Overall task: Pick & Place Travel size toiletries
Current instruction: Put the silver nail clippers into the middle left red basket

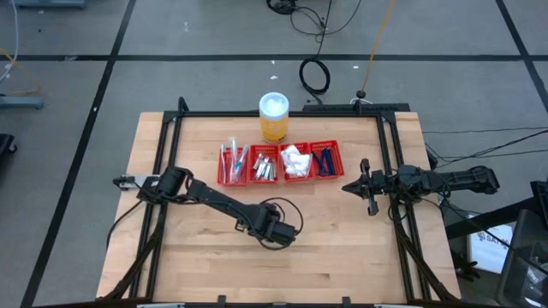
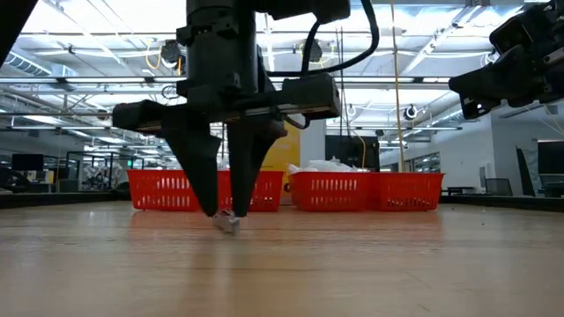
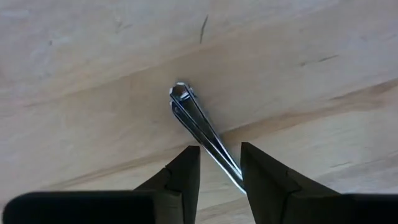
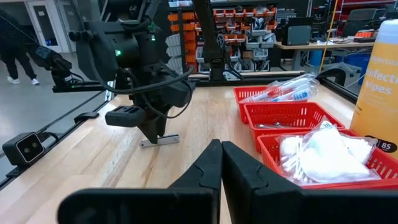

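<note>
left gripper [image 3: 219, 171] straddling silvery nail clipper on table [image 3: 93, 74]

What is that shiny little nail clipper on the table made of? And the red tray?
The nail clipper looks like solid silvery metal: it glints and has a flat lever. The red tray looks like hard plastic, glossy with moulded mesh walls.

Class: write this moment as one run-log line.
left gripper: jaws around silvery nail clipper on table | right gripper: shut, waiting beside red tray
</note>
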Robot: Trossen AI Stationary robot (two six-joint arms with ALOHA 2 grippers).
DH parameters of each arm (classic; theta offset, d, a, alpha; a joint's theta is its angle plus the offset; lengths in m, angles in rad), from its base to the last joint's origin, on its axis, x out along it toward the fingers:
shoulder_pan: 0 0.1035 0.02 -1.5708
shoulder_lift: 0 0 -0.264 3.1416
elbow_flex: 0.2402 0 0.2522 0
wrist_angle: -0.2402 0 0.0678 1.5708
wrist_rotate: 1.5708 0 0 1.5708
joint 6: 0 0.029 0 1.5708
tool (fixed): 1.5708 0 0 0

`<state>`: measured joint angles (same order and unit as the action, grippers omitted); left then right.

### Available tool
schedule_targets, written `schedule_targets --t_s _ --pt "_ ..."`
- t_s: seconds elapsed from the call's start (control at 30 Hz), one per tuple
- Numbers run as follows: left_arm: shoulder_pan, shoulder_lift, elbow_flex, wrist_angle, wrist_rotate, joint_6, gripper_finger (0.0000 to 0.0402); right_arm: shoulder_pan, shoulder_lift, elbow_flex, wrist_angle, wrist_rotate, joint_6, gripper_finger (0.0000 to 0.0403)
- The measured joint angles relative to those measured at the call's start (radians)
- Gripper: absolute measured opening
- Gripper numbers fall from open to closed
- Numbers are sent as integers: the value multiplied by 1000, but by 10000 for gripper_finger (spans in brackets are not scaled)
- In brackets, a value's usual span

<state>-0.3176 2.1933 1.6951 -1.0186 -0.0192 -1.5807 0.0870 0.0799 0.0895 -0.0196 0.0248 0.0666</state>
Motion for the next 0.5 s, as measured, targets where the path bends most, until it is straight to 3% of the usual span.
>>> schedule_targets --t_s 0.5 --pt "-4 -9 -99 21 0 18 106 0 0 0 0 0 0 0"
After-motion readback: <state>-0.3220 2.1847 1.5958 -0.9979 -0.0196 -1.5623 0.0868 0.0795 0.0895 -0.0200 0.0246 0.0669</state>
